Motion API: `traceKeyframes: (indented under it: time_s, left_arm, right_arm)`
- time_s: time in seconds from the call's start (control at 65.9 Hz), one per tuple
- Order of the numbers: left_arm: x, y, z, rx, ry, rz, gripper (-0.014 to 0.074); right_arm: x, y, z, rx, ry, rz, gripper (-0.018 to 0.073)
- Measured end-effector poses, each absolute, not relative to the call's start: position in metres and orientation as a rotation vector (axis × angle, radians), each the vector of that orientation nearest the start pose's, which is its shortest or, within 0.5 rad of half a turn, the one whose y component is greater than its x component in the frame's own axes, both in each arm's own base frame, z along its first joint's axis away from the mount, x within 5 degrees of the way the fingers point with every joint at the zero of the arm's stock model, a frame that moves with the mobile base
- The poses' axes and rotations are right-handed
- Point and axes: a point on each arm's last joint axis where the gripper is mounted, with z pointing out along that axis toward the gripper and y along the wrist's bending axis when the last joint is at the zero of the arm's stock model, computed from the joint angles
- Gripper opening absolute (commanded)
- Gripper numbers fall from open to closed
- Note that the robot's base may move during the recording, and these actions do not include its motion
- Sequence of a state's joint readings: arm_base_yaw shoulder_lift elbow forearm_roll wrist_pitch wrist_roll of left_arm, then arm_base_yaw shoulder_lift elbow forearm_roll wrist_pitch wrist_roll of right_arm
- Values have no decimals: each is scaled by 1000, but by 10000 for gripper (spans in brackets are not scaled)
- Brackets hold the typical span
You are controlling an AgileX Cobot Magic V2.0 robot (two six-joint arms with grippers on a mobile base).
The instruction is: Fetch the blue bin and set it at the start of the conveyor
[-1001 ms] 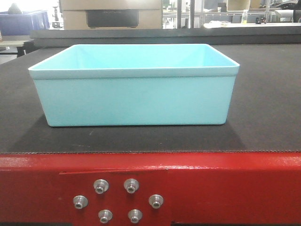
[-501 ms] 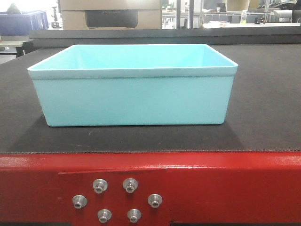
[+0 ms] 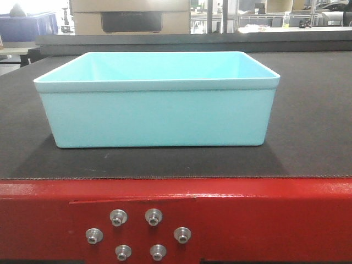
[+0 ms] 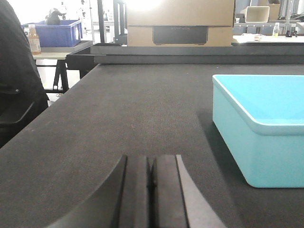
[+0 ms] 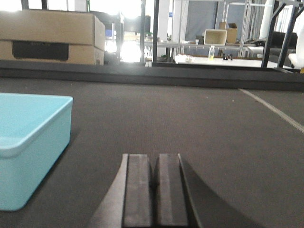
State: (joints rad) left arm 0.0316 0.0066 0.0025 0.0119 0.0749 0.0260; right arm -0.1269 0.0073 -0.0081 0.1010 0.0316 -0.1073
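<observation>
Where the red frame (image 3: 264, 214) with its bolts (image 3: 137, 234) ends, I see the blue bin (image 3: 157, 113) resting upright on the black belt (image 3: 308, 126), pale aqua, smooth-walled, nothing inside. My left gripper (image 4: 151, 175) and right gripper (image 5: 155, 178) sit pressed closed, holding nothing, either side of it. A cardboard box (image 3: 132, 16) stands beyond.

You see a blue bin (image 3: 157, 113) in plain pale aqua on the conveyor start (image 3: 308, 137), a matte dark grey belt. Below the bin, a red frame (image 3: 264, 220) carries silver bolts (image 3: 137, 234).
</observation>
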Motion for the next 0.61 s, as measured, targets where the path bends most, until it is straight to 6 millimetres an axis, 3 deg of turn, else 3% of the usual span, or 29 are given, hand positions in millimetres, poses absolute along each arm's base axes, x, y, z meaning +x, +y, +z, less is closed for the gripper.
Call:
traceKeyframes:
  time_s: [0.607]
  left_arm:
    - [57, 2, 205, 4, 1567, 55, -111]
  right_arm:
    - [56, -7, 214, 101, 1478, -99, -162]
